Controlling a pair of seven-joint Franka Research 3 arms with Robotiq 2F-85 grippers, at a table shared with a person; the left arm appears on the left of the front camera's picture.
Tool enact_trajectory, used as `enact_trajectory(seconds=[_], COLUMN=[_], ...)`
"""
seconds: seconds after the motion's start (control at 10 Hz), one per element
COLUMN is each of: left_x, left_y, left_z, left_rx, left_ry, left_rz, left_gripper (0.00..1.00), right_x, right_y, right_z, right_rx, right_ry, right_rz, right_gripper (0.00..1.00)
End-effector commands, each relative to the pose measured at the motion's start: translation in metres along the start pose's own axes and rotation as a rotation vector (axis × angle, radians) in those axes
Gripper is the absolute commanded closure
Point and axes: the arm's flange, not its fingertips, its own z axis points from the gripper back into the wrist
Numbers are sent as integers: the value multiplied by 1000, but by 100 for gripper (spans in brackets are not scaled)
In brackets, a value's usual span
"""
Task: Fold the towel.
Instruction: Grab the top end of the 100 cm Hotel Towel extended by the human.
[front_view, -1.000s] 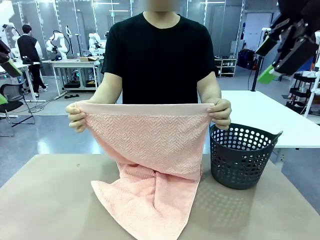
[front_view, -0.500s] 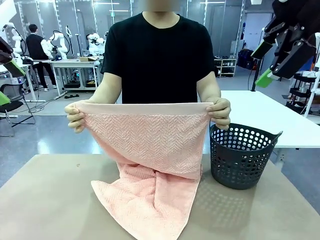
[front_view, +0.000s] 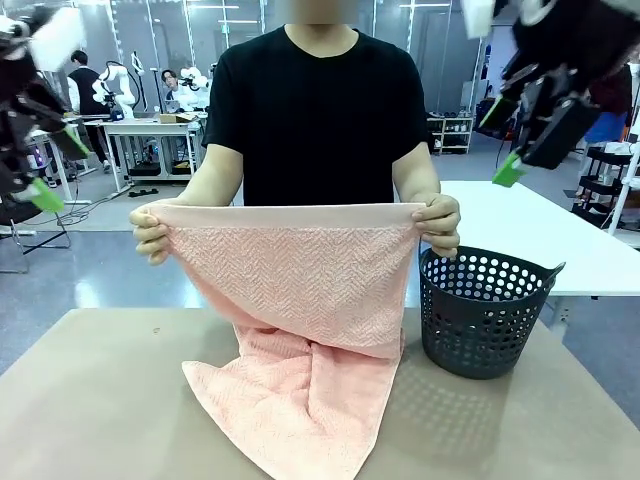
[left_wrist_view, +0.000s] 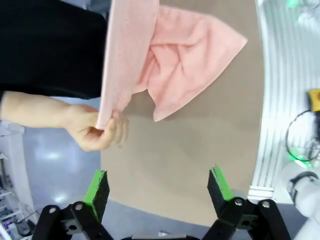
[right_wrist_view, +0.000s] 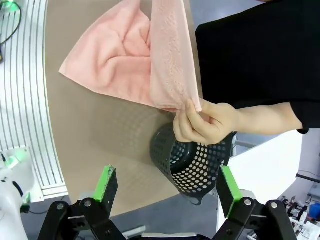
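A person stands across the table and holds the salmon-pink towel (front_view: 300, 290) stretched out by its two top corners, one hand (front_view: 150, 232) at each end. Its lower part lies bunched on the brown table (front_view: 90, 400). My left gripper (front_view: 60, 168) hangs open, high at the left, clear of the towel. My right gripper (front_view: 498, 140) is open too, high at the right above the basket. In the left wrist view the open left gripper (left_wrist_view: 158, 187) looks down on the towel (left_wrist_view: 175, 55) and a holding hand (left_wrist_view: 97, 130). The right wrist view shows the open right gripper (right_wrist_view: 167, 187), the towel (right_wrist_view: 120, 60) and the other hand (right_wrist_view: 205, 122).
A dark perforated basket (front_view: 485, 310) stands on the table at the right, just under the person's hand; it appears again as the basket (right_wrist_view: 195, 160) below that hand. A white table (front_view: 540, 235) stands behind it. Bare tabletop lies left of the towel.
Both arms have swung inward toward the middle: the left gripper has come further into the picture, the right one has shifted left and slightly down. The person holds the towel as before.
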Motion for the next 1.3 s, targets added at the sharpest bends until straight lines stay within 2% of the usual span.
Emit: enact_trajectory(seconds=[0.0, 0.3, 0.6, 1.0, 1.2], left_x=[27, 62, 86, 78, 71], left_y=[16, 48, 59, 77, 84], left_z=[-5, -31, -59, -101, -123], left_rx=[44, 3, -26, -99, -131], left_ry=[79, 113, 131, 133, 104], left_rz=[4, 10, 0, 24, 26], left_gripper=[0, 0, 0, 0, 0], right_x=[19, 58, 78, 79, 77], right_y=[-13, -35, -51, -68, -76], right_z=[-12, -44, -79, -113, -134], right_rx=[11, 9, 47, 111, 125], right_ry=[58, 131, 132, 154, 159], right_rz=[6, 54, 45, 62, 55], right_gripper=[0, 0, 0, 0, 0])
